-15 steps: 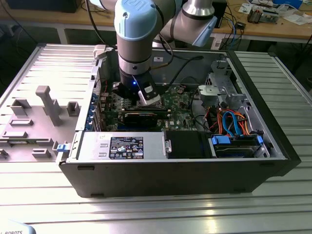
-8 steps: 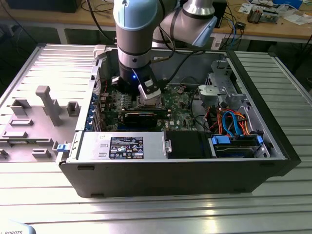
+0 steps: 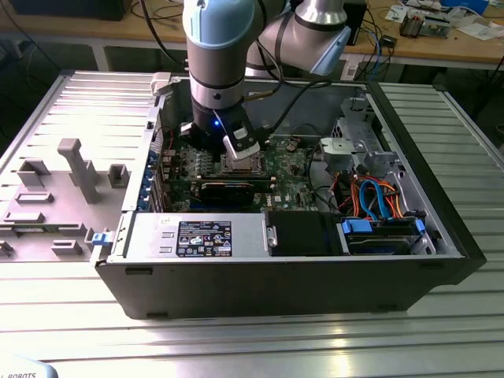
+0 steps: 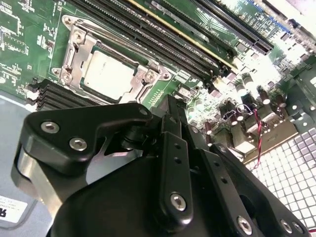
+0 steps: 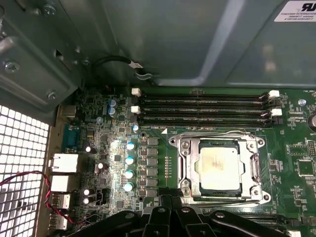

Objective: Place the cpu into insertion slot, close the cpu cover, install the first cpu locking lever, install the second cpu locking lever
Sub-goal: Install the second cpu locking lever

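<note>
- First wrist view: the cpu (image 5: 218, 164) sits flat inside the insertion slot (image 5: 186, 174), its silver-beige top exposed through the window of the cpu cover (image 5: 220, 140)
- The cpu cover lies down over the chip edges, framing it on all four sides; judged from this, seating and cover closure are complete
- A thin wire locking lever (image 5: 210, 134) runs along the memory-slot side of the frame; whether it is hooked under its catch cannot be told
- In the second wrist view a second thin lever (image 4: 128, 61) runs along one side of the cover; its latch state cannot be told either
- Count: one cpu, one cover, two levers, four long black memory slots (image 5: 202, 109) beside the socket in the first wrist view
- Exterior view: the gripper (image 3: 236, 155) hangs directly over the socket area of the green motherboard (image 3: 287, 169), inside the open computer case (image 3: 441, 189), wrist pointing straight down, presumably to reach the levers from above
- In the second wrist view the black finger linkages (image 4: 173, 163) converge toward the tips, and the fingers are pressed together
- No object is seen between the fingers; the gripper is near the socket, contact unconfirmed
</note>
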`<state>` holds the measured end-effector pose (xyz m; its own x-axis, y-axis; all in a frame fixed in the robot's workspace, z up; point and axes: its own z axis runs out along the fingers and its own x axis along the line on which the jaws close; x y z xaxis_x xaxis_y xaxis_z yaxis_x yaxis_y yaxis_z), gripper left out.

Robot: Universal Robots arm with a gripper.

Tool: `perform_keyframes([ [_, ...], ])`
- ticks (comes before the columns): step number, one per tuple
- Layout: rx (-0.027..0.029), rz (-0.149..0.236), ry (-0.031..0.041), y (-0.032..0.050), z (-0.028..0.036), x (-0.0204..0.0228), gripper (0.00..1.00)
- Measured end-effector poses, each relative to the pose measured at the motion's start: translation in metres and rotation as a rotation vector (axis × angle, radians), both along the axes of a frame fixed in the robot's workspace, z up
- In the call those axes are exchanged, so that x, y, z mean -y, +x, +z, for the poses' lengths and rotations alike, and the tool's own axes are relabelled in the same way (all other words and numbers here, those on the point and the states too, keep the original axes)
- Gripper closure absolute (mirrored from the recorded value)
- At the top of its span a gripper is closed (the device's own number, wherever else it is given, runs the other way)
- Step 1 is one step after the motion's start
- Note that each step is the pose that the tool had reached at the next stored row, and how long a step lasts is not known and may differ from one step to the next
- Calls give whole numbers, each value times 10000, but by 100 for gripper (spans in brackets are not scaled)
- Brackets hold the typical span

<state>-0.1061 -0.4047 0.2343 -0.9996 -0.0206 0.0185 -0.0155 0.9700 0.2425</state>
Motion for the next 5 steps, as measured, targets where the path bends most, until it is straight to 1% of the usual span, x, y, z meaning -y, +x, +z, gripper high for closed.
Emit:
perform_keyframes([
  [5, 0, 0, 65, -1, 0, 0, 89],
])
